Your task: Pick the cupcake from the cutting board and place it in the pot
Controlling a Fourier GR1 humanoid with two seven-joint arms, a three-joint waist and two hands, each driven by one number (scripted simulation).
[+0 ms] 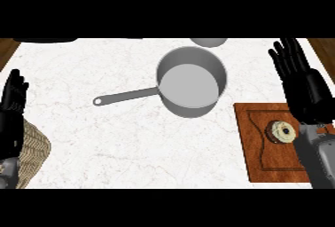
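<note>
A cupcake point(283, 131) with pale frosting and a dark wrapper lies on the brown cutting board point(258, 150) at the counter's right side. To its upper left stands the grey pot point(189, 84), its long handle point(124, 96) pointing left. My right hand point(302, 84) is open, fingers straight and pointing away, hovering just right of and beyond the cupcake; its wrist covers the board's right edge. At the left edge my left hand point(12, 106) rests open, fingers up.
A woven basket point(31, 153) sits at the lower left beside my left forearm. A grey bowl rim point(209, 42) shows at the counter's far edge, and a dark object point(46, 40) at the far left. White marble counter point(98, 137) lies between pot and basket.
</note>
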